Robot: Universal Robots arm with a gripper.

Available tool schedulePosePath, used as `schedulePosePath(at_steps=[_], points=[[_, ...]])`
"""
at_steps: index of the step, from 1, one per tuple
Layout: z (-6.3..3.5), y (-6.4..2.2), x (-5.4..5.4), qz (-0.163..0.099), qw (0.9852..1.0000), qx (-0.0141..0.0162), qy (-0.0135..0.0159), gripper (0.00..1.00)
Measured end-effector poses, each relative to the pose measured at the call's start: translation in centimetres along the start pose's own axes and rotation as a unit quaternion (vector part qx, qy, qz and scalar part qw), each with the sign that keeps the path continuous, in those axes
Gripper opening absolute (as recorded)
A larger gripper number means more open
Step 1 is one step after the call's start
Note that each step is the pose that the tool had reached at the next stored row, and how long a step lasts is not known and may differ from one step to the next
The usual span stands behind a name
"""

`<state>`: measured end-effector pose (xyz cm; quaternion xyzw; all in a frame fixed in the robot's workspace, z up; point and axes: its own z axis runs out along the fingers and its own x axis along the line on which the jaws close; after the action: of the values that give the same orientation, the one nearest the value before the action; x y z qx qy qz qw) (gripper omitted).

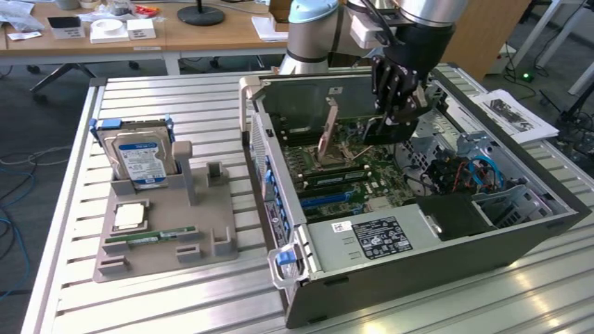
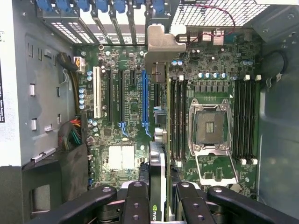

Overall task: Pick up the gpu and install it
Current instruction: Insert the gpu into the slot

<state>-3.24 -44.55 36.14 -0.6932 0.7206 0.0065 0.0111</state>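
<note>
Rests on a slatted aluminium table (image 1: 186,306), bright with glare along the near slats. Backs onto wooden desks (image 1: 186,38) bearing white boxes (image 1: 110,29) and a black round base (image 1: 200,14). Stands over grey floor (image 1: 37,118), with loose cables (image 1: 17,160) at the exterior view's left.

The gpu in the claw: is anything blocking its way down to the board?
Nothing visible does. The gripper holds the gpu edge-on over the motherboard, and the blue slot near its edge lies bare.
</note>
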Motion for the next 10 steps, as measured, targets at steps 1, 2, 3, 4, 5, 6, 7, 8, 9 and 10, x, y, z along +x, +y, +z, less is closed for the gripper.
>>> schedulePosePath(at_steps=[1, 2, 3, 4, 5, 6, 7, 8, 9, 10], points=[[0.07, 0.05, 0.0, 0.000, 1.0000, 0.0001, -0.0003, 0.27], [0.16, 0.09, 0.0, 0.000, 1.0000, 0.0000, -0.0004, 0.27], [0.29, 0.13, 0.0, 0.000, 1.0000, 0.0000, -0.0003, 0.27], [0.45, 0.16, 0.0, 0.000, 1.0000, 0.0000, -0.0003, 0.27], [0.63, 0.18, 0.0, -0.001, 1.0000, 0.0000, -0.0003, 0.27], [0.83, 0.20, 0.0, -0.001, 1.0000, 0.0000, -0.0003, 0.27], [1.00, 0.22, 0.0, -0.002, 1.0000, 0.0000, -0.0003, 0.27], [1.18, 0.23, 0.0, -0.002, 1.0000, 0.0000, -0.0003, 0.27], [1.36, 0.25, 0.0, -0.003, 1.0000, -0.0001, -0.0003, 0.27], [1.54, 0.26, 0.1, -0.004, 1.0000, -0.0001, -0.0003, 0.27]])
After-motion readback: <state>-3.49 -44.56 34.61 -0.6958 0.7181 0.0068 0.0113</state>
